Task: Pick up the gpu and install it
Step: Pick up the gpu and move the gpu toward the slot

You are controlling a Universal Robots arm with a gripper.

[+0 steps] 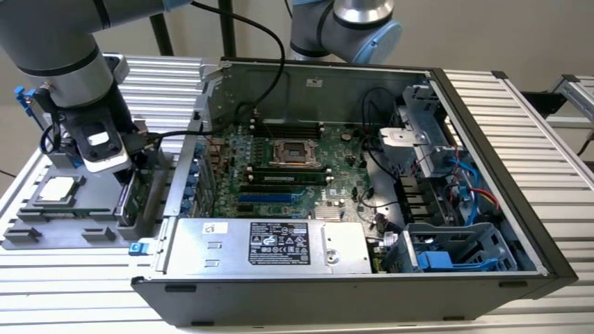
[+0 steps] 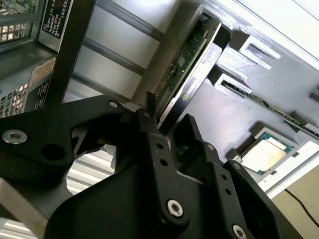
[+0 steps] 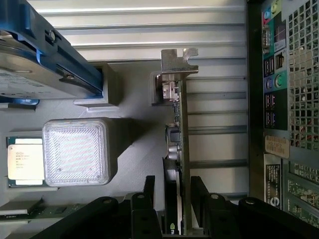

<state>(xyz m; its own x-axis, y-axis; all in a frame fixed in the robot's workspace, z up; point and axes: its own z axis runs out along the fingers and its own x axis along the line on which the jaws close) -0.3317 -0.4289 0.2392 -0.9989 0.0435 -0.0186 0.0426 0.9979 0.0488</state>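
Observation:
The gpu [image 1: 131, 200] stands on edge in a slot of the grey parts tray [image 1: 55, 233], at the exterior view's left, just outside the open computer case [image 1: 483, 160]. In the first wrist view I see the gpu [image 3: 178, 124] edge-on, with its silver end bracket [image 3: 178, 62] away from the fingers. The green board and black cooler face of the gpu [image 2: 188, 69] show in the second wrist view. My gripper [image 3: 173, 191] is open and straddles the card's near end, one black finger [image 3: 148, 199] on each side with small gaps. The gripper [image 2: 168, 124] has the card's edge between its fingers.
A square silver CPU chip [image 1: 58, 188] lies in the same tray, and a blue-trimmed hard drive [image 3: 35, 74] rests beside it. Inside the case lie the motherboard [image 1: 297, 174] with blue slots [image 1: 269, 198], a power supply [image 1: 269, 243] and cables [image 1: 474, 191]. The case's rear panel [image 3: 279, 99] stands close to the card.

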